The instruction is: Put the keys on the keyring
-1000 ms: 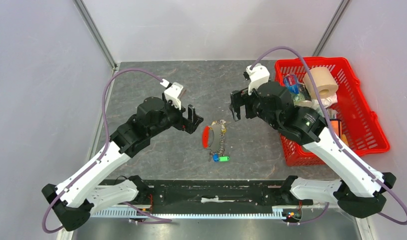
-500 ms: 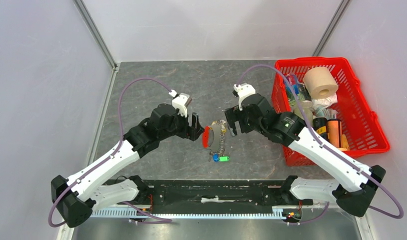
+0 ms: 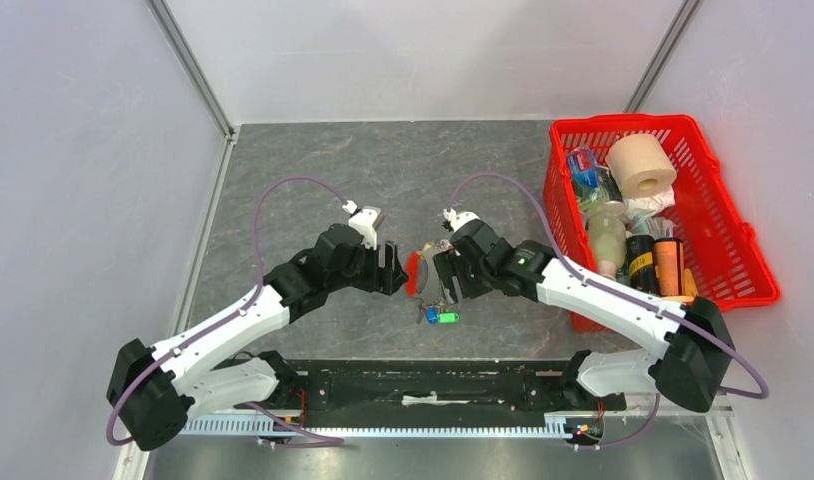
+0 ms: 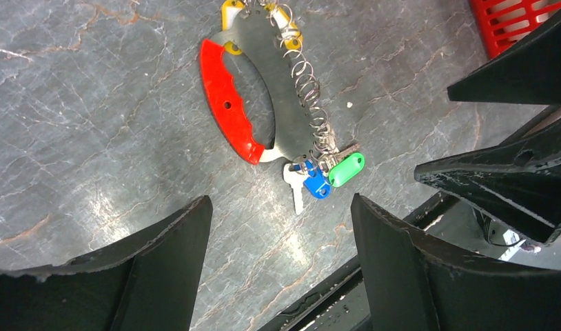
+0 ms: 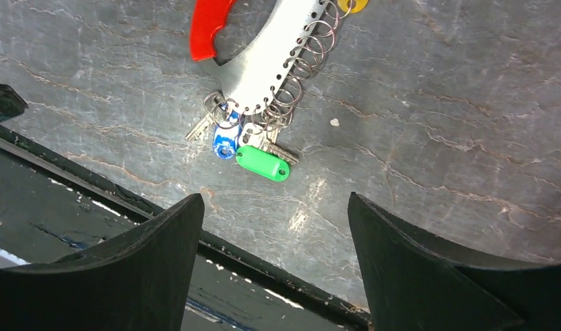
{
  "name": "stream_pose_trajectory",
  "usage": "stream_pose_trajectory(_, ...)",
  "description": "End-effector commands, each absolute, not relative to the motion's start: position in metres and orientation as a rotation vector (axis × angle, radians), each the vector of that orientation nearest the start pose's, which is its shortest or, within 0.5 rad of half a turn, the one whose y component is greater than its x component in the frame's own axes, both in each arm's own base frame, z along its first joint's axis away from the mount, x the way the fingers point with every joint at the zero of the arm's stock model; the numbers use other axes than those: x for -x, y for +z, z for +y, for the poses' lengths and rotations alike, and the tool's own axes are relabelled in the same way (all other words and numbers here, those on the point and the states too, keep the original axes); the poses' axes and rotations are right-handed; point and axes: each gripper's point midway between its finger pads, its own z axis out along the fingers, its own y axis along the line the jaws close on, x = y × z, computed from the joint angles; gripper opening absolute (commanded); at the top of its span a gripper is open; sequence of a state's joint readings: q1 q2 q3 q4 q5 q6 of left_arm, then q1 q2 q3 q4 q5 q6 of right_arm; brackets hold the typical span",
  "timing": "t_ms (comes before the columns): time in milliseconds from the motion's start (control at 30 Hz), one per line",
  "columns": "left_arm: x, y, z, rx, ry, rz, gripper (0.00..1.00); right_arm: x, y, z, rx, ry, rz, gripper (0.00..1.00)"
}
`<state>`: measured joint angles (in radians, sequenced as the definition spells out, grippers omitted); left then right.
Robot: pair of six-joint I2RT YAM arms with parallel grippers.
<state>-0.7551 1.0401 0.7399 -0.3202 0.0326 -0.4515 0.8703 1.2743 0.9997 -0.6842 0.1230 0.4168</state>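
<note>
The keyring lies on the grey table: a curved silver plate (image 4: 271, 89) with a red oblong grip (image 3: 413, 273) (image 4: 226, 103) (image 5: 207, 27) and a row of thin silver rings (image 5: 298, 62). The keys (image 3: 441, 316) cluster at its near end: a silver key (image 4: 296, 189), a blue head (image 4: 317, 186) (image 5: 225, 140) and a green head (image 4: 347, 169) (image 5: 262, 163). Yellow tags (image 4: 231, 8) sit at its far end. My left gripper (image 3: 391, 268) (image 4: 280, 207) is open, just left of the red grip. My right gripper (image 3: 448, 275) (image 5: 276, 200) is open, just right of the rings. Both are empty.
A red plastic basket (image 3: 623, 122) stands at the right with a paper roll (image 3: 640, 165) and several bottles; its corner shows in the left wrist view (image 4: 519, 17). The black rail (image 3: 433, 385) (image 5: 92, 200) runs along the table's near edge, close to the keys.
Both arms have moved inward and down toward the keyring, one on each side of it. Both grippers stay open. The keyring and keys have not moved.
</note>
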Motion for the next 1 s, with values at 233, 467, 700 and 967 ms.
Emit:
stream_pose_trajectory(233, -0.219, 0.149, -0.232, -0.254, -0.705, 2.220, 0.79, -0.247, 0.116, 0.254, 0.325, 0.261, 2.432, 0.56)
stream_pose_trajectory(467, -0.214, 0.153, -0.222, -0.221, -0.698, 2.201, 0.79, -0.278, 0.108, 0.269, 0.228, 0.220, 2.407, 0.49)
stream_pose_trajectory(700, -0.208, 0.159, -0.215, -0.203, -0.713, 2.177, 0.79, -0.314, 0.106, 0.270, 0.114, 0.191, 2.407, 0.43)
stream_pose_trajectory(967, -0.208, 0.166, -0.211, -0.192, -0.714, 2.148, 0.79, -0.345, 0.084, 0.260, 0.022, 0.184, 2.440, 0.38)
